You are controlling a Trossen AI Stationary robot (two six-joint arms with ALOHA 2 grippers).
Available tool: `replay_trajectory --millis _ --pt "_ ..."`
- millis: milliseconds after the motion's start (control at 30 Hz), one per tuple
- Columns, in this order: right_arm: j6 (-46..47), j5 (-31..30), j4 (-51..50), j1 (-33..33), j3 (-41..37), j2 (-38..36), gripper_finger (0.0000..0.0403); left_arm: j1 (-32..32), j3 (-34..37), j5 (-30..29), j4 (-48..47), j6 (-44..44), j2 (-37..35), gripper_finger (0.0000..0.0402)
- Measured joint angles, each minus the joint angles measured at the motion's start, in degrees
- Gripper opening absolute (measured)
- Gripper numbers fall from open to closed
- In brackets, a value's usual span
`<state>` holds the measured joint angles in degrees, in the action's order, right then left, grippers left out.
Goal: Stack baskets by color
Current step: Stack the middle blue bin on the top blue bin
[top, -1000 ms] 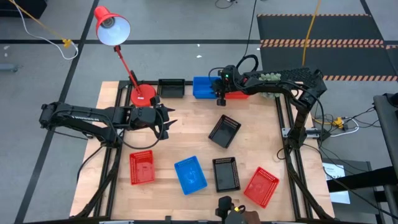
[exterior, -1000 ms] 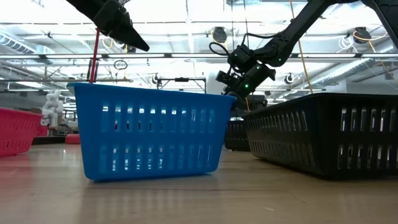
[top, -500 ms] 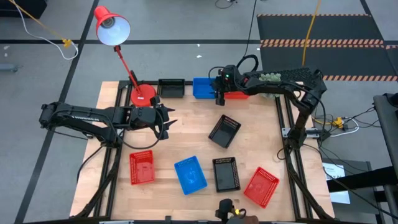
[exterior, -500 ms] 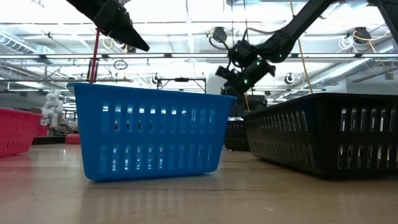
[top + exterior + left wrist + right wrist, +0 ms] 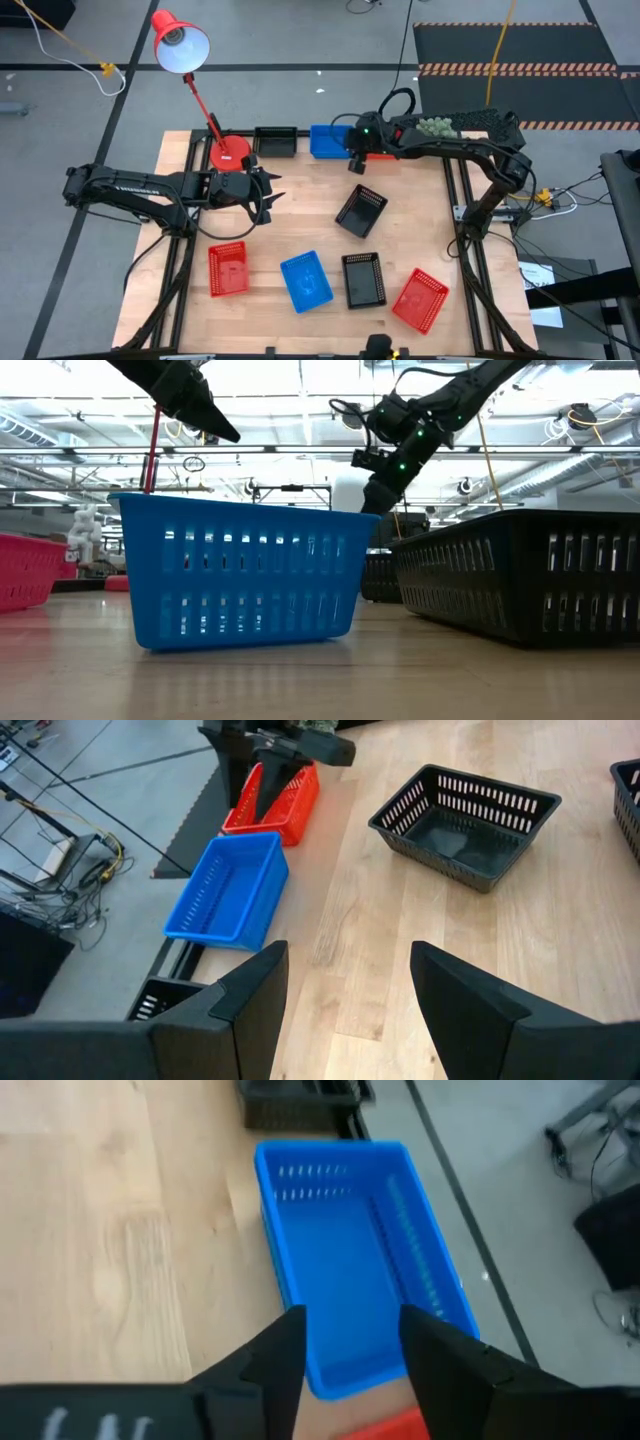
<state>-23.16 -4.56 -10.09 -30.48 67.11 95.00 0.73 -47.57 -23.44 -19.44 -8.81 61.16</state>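
At the far edge stand a black basket (image 5: 275, 140), a blue basket (image 5: 325, 140) and a red basket (image 5: 285, 795), the red one partly under my right arm. My right gripper (image 5: 350, 1350) hangs open above the blue basket's (image 5: 360, 1300) near end and holds nothing. Another black basket (image 5: 361, 210) rests mid-table. Along the near edge sit a red basket (image 5: 228, 268), a blue basket (image 5: 306, 280), a black basket (image 5: 363, 279) and a second red basket (image 5: 420, 299). My left gripper (image 5: 350, 1000) waits open above the table's left part.
A red desk lamp's round base (image 5: 230, 152) stands at the far left corner, its stem leaning out past the table. Bare wood (image 5: 310, 215) lies between the two arms. The table's dark frame rails (image 5: 455, 210) run along both sides.
My right gripper has risen from just over the far baskets to well above them, and its wrist has rolled and tipped. The baskets have stayed where they were.
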Motion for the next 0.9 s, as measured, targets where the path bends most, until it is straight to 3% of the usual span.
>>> replay_trajectory --millis 200,400,567,900 --pt "0.14 0.37 -0.41 -0.99 0.65 0.06 0.0086 0.00 0.00 0.00 0.02 0.32 -0.01 0.0214" --pt "-6.18 3.33 -6.02 -3.04 5.72 0.01 0.0009 0.00 0.00 0.00 0.13 0.25 0.00 0.0214" --pt "-7.02 10.51 -6.96 -7.61 6.21 1.56 0.0006 -0.02 0.00 0.00 1.38 0.08 0.00 0.0214" --pt "-6.01 8.03 -8.03 -9.33 6.12 8.32 0.0001 -0.07 -0.02 1.11 2.64 -1.19 0.01 0.0214"
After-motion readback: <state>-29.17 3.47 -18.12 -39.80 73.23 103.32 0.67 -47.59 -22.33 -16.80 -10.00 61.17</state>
